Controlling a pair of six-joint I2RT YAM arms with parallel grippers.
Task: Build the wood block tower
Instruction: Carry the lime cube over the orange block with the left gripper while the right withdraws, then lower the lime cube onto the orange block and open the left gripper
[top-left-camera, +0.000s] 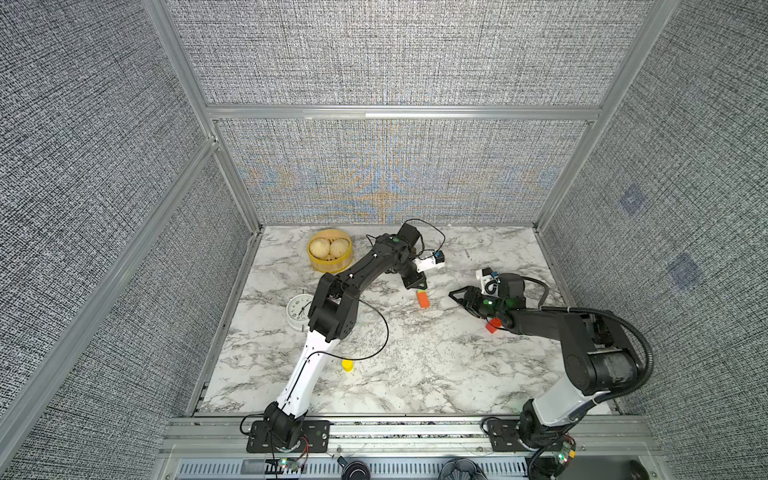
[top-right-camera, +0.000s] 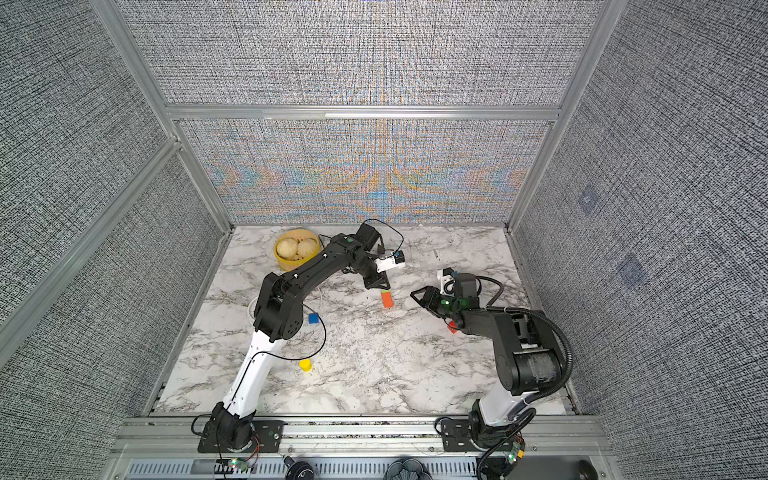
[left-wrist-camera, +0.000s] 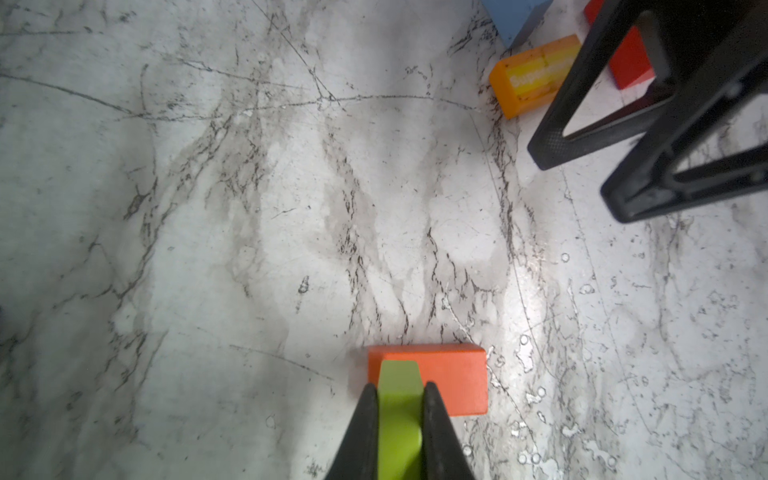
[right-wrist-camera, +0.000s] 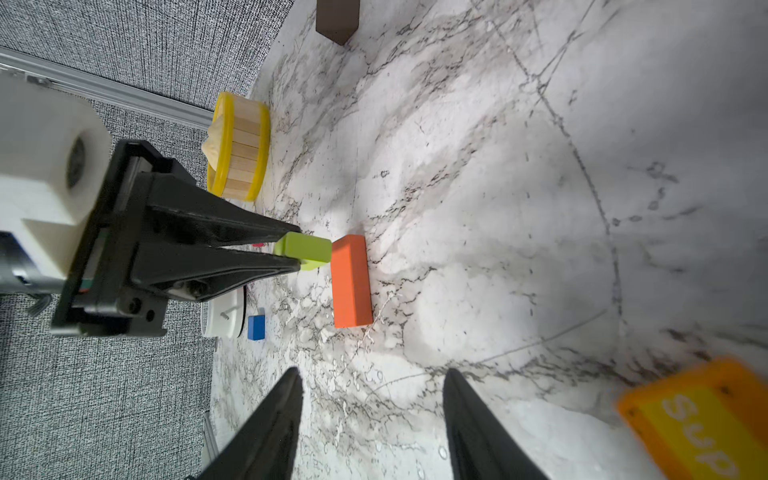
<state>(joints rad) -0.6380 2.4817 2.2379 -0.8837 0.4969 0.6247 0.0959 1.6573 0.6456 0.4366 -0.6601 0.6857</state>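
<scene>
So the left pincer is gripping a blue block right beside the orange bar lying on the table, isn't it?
Not blue. The left pincer is gripping a lime green block, as the left wrist view shows, right beside the orange bar lying on the table.

table (left-wrist-camera: 249, 208): glossy marble-look, scuffed | orange block (left-wrist-camera: 453, 374): matt paint | lime block (left-wrist-camera: 400, 415): smooth satin paint | basket (right-wrist-camera: 245, 145): wood slats | my left pincer (left-wrist-camera: 400, 385): matt, plastic perhaps

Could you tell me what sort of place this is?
Probably a robot test cell: marble-patterned tabletop walled by grey fabric panels in aluminium framing, left arm and right arm bolted at its edge.
</scene>
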